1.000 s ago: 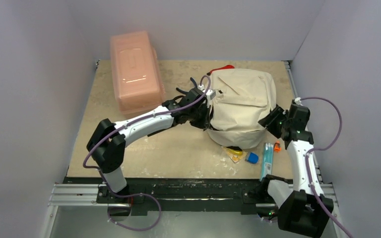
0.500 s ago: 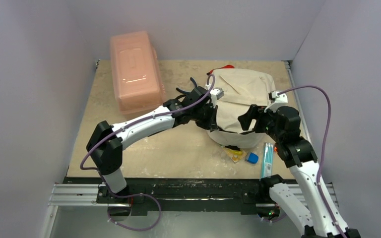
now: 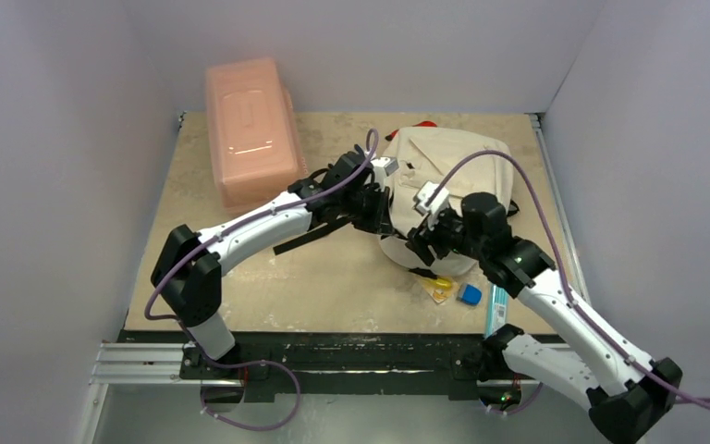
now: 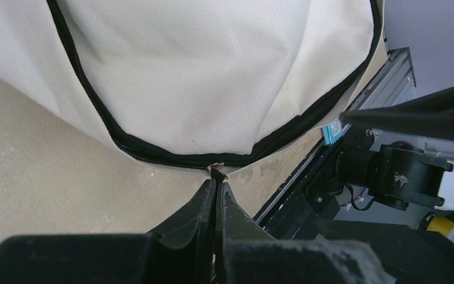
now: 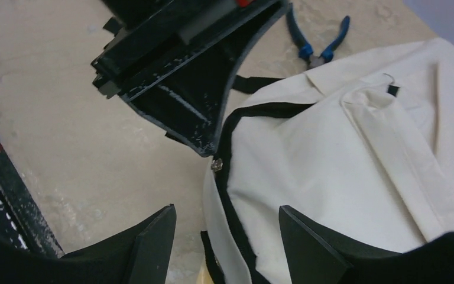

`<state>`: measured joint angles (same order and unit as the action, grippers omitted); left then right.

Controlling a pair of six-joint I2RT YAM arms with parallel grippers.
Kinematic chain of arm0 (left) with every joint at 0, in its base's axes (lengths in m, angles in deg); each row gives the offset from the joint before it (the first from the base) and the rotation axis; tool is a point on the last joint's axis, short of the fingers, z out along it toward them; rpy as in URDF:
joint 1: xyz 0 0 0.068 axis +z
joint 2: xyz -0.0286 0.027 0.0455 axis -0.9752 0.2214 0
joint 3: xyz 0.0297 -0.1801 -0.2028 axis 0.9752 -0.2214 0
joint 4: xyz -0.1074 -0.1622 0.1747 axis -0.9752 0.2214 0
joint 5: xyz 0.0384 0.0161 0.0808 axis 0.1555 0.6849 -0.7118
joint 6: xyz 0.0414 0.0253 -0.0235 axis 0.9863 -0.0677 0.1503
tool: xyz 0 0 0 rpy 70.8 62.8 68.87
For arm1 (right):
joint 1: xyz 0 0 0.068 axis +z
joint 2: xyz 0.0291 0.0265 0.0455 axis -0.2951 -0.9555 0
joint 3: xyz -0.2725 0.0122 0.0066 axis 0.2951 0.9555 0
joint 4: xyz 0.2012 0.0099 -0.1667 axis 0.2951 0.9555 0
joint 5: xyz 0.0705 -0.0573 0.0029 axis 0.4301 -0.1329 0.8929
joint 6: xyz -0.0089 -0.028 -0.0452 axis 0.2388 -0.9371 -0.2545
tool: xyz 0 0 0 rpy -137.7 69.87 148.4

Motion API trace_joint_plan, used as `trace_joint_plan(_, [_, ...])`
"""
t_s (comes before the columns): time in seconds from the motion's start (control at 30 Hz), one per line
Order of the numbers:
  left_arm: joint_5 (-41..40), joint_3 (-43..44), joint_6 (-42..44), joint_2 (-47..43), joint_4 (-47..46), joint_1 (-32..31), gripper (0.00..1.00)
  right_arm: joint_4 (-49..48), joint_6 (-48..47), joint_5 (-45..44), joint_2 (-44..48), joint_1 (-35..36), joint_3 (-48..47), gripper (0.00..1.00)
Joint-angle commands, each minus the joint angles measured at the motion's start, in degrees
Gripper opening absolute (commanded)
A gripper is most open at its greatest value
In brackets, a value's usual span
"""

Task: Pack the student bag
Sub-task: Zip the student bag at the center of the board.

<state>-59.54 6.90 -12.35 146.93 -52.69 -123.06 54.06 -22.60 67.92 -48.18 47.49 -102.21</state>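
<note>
My left gripper is pinched tight on the little metal zipper pull of the student bag. Only the wrist cameras show that; the top camera hides it. The bag lies by the far edge of the table, toward the right corner. My right gripper hangs open over the bag's zipper edge, holding nothing. Its camera shows blue pliers past the bag. The pink box sits at the far left corner.
</note>
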Motion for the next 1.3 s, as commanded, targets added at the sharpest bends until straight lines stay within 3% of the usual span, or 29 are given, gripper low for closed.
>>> trace_joint_plan(0.0, [5.45,-1.04,-2.33,-3.15,-4.36,1.47,0.0,-0.58,-8.02,-3.93,-4.45,6.99,1.28,0.67])
trace_joint_plan(0.1, [7.71,-1.17,-3.5,-2.97,-5.27,2.05,0.0,-2.73,-9.32,-9.07,-7.86,10.86,2.85,0.66])
trace_joint_plan(0.2, [8.38,-1.38,-3.57,-3.53,-5.33,2.29,0.0,-4.87,-9.23,-13.42,-11.43,12.17,3.07,0.49])
trace_joint_plan(0.33, [8.82,-2.57,-3.64,-5.03,-5.4,3.13,0.0,-9.48,-9.42,-19.33,-11.98,12.62,5.04,0.42])
trace_joint_plan(0.47, [7.64,-3.55,-3.68,-5.86,-5.57,3.93,0.0,-6.64,-11.15,-24.16,-13.61,12.7,4.15,0.03])
trace_joint_plan(0.5, [6.25,-3.69,-3.55,-5.87,-5.15,4.27,0.0,-5.23,-11.19,-25.47,-14.24,12.73,3.67,0.0])
trace_joint_plan(0.63, [-2.65,-3.44,-3.61,-4.44,-2.91,6.12,0.0,-0.64,-10.88,-27.15,-13.94,12.74,3.7,0.0])
trace_joint_plan(0.93, [-23.05,1.37,-1.26,3.33,-2.73,8.93,0.0,2.87,-9.16,-26.6,-2.28,13.38,6.63,0.0])
trace_joint_plan(1.1, [-19.99,10.24,4.52,10.72,-5.99,9.6,0.0,4.33,-10.67,-20.52,-1.2,16.17,6.59,0.0])
trace_joint_plan(1.2, [-11.12,12.38,7.45,11.3,-7.7,9.63,0.0,4.02,-10.36,-20.25,-1.28,16.78,6.31,0.0])
trace_joint_plan(1.23, [-8.0,12.25,6.28,10.47,-6.69,9.45,0.0,3.77,-9.92,-20.49,-1.24,16.78,5.94,0.05])
trace_joint_plan(1.27, [-5.73,10.88,4.38,9.15,-6.31,9.05,0.0,3.48,-9.42,-20.12,-0.97,16.78,5.61,0.29])
